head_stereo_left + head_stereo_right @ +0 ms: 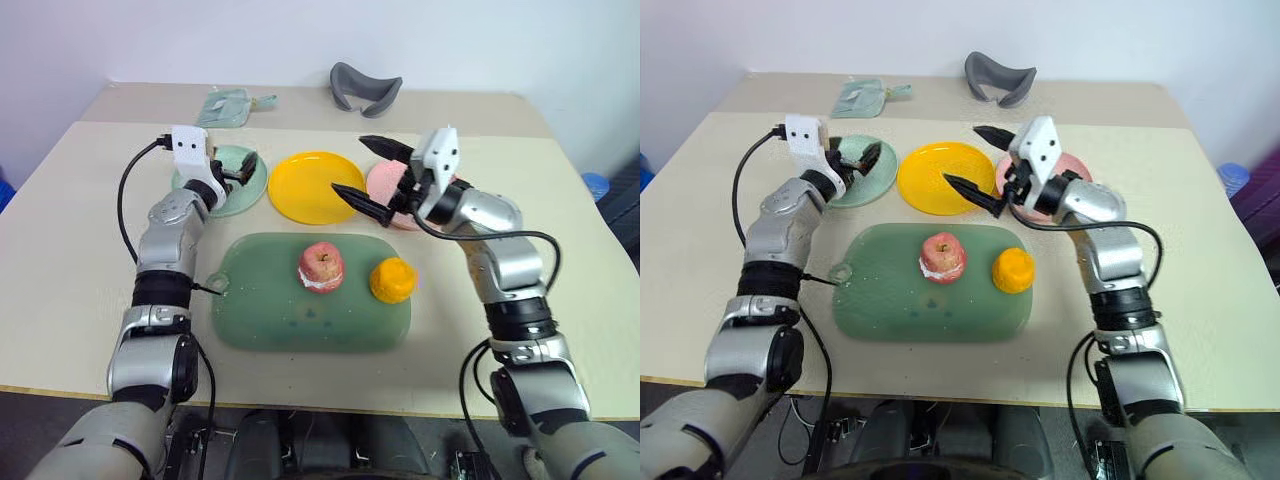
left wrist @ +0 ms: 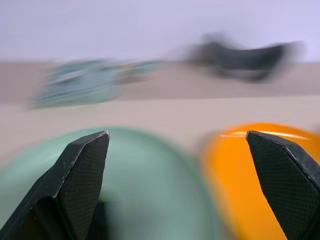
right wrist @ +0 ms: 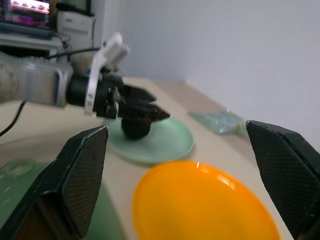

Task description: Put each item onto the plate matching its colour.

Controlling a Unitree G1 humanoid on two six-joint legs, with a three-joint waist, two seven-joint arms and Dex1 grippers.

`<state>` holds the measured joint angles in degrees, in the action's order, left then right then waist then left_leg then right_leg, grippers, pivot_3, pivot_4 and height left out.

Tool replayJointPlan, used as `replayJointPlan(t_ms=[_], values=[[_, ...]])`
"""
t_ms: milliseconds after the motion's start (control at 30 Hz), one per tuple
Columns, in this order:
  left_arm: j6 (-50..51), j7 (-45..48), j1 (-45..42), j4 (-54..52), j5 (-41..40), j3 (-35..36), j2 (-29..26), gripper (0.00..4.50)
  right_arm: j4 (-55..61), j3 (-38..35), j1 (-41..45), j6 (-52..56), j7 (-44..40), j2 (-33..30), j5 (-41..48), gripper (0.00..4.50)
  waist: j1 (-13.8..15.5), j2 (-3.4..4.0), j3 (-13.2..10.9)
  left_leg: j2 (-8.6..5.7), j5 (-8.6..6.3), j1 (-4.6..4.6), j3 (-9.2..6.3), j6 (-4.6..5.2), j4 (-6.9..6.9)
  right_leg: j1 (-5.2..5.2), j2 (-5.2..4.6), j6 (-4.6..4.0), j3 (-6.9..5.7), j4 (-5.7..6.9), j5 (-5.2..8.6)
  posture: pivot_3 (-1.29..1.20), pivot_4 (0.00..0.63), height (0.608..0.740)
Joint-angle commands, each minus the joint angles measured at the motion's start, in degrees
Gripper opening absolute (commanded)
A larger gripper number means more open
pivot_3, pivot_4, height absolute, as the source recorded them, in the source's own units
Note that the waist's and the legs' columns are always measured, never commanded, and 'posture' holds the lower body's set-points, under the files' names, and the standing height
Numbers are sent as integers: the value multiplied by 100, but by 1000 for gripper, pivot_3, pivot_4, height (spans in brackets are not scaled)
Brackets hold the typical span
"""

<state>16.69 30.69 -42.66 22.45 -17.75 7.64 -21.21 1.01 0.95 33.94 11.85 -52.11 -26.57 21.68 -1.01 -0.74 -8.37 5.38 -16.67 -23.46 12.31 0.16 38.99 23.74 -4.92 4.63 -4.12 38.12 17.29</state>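
Note:
A dark green-black lump (image 3: pixel 135 126) lies on the mint green plate (image 1: pixel 225 200) at the back left. My left gripper (image 2: pixel 177 135) hangs just over that plate, open, with nothing between its fingers. The red-pink apple (image 1: pixel 321 267) and the orange fruit (image 1: pixel 393 280) sit side by side on the large green board (image 1: pixel 265 305). My right gripper (image 1: pixel 349 163) is open and empty, raised between the yellow plate (image 1: pixel 305 188) and the pink plate (image 1: pixel 383 183), which it partly hides.
A grey curved object (image 1: pixel 365 88) and a translucent green packet (image 1: pixel 228 105) lie at the far end of the table. The three plates stand in a row behind the board. A black cable loops from my left wrist.

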Motion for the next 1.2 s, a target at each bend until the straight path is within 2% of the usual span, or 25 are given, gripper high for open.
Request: replayJointPlan(t_ms=[33, 200, 300, 400, 500, 633, 800, 933, 1200], values=[[354, 1378, 283, -994, -321, -456, -468, 4480, 806, -273, -523, 480, -331, -470, 464, 4500, 1, 0, 0, 0, 0, 0, 0, 0, 0, 0, 0, 0, 0, 0, 0, 0, 150, 740], [501, 2491, 416, -1237, -416, -886, -843, 4480, 1489, -554, -1274, 1023, -305, -967, 823, 4500, 20, 0, 0, 0, 0, 1, -2, 0, 4, -2, 0, 0, 0, 1, 0, 0, 150, 740], [633, 2749, 474, -1520, -592, -890, -844, 4480, 1724, -544, -1378, 1173, -85, -921, 847, 4500, 16, -1, 0, 0, 0, 1, -4, 0, 4, -2, 1, 0, 1, 0, 0, 0, 150, 740], [149, 2902, 901, -1956, -720, -636, -810, 4480, 1793, -222, -1165, 1416, 284, -658, 724, 4500, -13, 2, 1, 1, 0, 1, -5, 0, 1, -1, 2, -1, 2, 0, 0, 0, 150, 740], [416, 3068, 1423, -2507, -776, -516, -1301, 4480, 1639, 300, -754, 1864, 972, -321, 210, 4500, -72, 3, 0, 7, 0, 6, -10, -1, -1, 5, 8, -2, 14, 6, 1, 0, 150, 740], [382, 3726, 1829, -2746, -1120, -175, -1988, 4480, 1554, 685, -405, 2304, 1151, -71, 91, 4500, -19, 1, -1, 8, 2, -6, -8, -4, 1, 22, 6, -6, 15, 11, 3, 0, 150, 740], [401, 4624, 2540, -2987, -1733, 589, -2773, 4480, 1314, 1066, -116, 2783, 849, -110, 143, 4500, 7, 1, -1, 5, 1, -7, -4, -3, -1, 24, 0, -6, 15, 10, 3, 0, 150, 740], [367, 5079, 3162, -3196, -1911, 983, -3231, 4480, 1178, 1165, -88, 2880, 618, -149, 161, 4500, 11, 2, -1, 5, 1, -9, -3, -3, -2, 27, -1, -7, 15, 10, 3, 0, 150, 740], [679, 5131, 3875, -3842, -2377, 1482, -3488, 4480, 877, 1289, -119, 2710, 370, -51, 42, 4500, 9, 2, -1, 5, 1, -11, -3, -3, -6, 32, -1, -8, 15, 11, 3, 0, 150, 740]])
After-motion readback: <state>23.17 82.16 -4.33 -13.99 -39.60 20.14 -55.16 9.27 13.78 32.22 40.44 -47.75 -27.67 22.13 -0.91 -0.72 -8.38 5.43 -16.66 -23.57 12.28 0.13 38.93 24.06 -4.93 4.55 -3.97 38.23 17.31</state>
